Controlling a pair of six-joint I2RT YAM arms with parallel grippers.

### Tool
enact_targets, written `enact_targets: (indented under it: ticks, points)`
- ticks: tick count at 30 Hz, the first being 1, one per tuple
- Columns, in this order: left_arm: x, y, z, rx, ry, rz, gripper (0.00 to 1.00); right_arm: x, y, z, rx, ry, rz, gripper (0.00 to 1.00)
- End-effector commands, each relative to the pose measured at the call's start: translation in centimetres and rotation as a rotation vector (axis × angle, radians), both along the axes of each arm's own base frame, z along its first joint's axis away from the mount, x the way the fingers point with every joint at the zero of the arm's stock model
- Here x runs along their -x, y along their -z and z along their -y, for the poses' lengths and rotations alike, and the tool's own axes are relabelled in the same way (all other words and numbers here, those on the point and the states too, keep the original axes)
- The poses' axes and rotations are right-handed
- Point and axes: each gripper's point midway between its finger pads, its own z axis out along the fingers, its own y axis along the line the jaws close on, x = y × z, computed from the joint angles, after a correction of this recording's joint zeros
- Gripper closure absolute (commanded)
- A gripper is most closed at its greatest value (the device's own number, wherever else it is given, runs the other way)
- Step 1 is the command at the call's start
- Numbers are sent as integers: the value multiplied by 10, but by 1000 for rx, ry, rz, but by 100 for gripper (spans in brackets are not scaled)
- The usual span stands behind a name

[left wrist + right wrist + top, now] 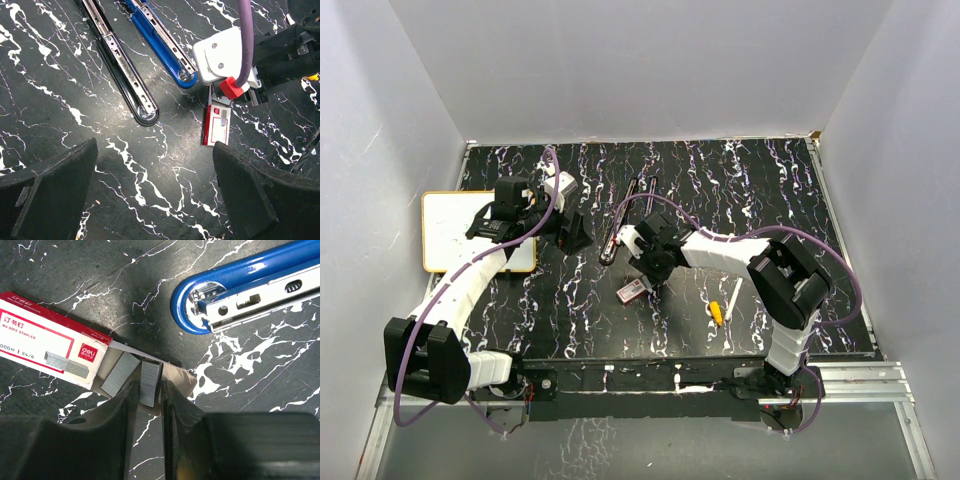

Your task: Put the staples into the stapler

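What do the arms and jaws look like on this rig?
The left arm and right arm have white links joined by bulky black joints. A purple cable runs along each. The jaws are broad, matte black wedges. At the right wrist sits a white housing with a red plug.

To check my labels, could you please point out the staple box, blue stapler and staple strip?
staple box (50, 340): right wrist, printed lid.
blue stapler (240, 274): right wrist, blue shell.
staple strip (150, 384): right wrist, its middle.

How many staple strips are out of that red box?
2. One strip lies tilted in the open tray; the other strip sits inside the right gripper. More may hide inside.
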Motion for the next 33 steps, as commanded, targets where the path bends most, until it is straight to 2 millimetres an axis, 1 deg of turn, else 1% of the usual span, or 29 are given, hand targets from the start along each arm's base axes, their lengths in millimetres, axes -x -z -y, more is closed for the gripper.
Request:
enact_targets:
  ticks: [1, 11, 17, 18, 21, 27, 29, 33]
  points:
    - [8, -13, 4, 20, 36, 36, 3, -15, -19, -8, -32, 1, 73, 74]
    - [9, -13, 4, 18, 40, 38, 3, -17, -41, -16, -81, -14, 87, 79]
    - [9, -13, 4, 17, 41, 40, 3, -16, -44, -18, -88, -22, 82, 80]
    - [9, -13, 4, 19, 42, 39, 3, -15, -53, -20, -109, -29, 94, 80]
    - [9, -13, 4, 19, 42, 40, 3, -10, -59, -25, -141, -61, 79, 80]
    - [9, -13, 4, 20, 43, 38, 3, 3, -56, -38, -195, -124, 8, 82]
    - [8, -13, 4, 20, 43, 36, 3, 3, -44, -40, -182, -127, -18, 82]
    - [8, -14, 4, 17, 39, 40, 3, -1, -45, -43, -183, -129, -10, 82]
